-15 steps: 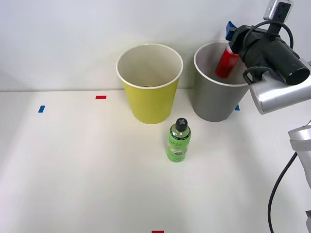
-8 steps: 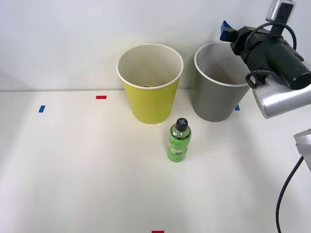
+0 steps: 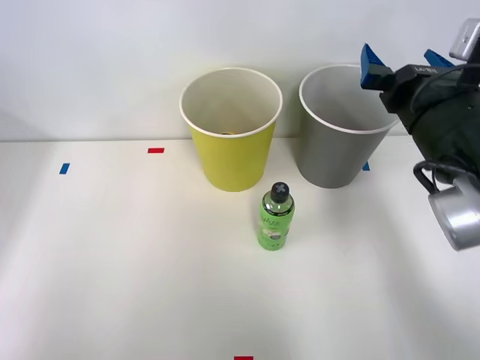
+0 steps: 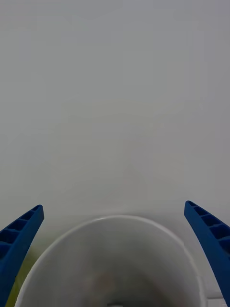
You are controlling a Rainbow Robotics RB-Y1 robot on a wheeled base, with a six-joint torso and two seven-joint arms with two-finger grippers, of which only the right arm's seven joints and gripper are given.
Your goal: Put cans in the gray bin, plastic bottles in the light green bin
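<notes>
Front view: the right gripper [image 3: 401, 64] hangs in the air above the right side of the gray bin [image 3: 337, 150], its blue fingers [image 3: 370, 66] spread wide with nothing between them. One finger sits over the bin's white rim, the other further to the right, partly behind the dark wrist body. The gray bin stands at the back of the white table [image 3: 112, 262], against the pale wall. Just beside it to the left, apart from it, stands the light green bin [image 3: 232, 154], also upright with its mouth open to the ceiling. The green bottle [image 3: 275, 217] stands upright on the table in front of the gap between the two bins, nearer the light green one, its dark cap on top and its label facing forward. It touches neither bin.

From the wrist camera, the two fingers [image 4: 19, 240] are far apart at either side, and the gray bin's rim [image 4: 110, 219] and pale inside lie between them, with the plain wall beyond. Something faint lies at the bottom of the bin, but I cannot tell what it is.
</notes>
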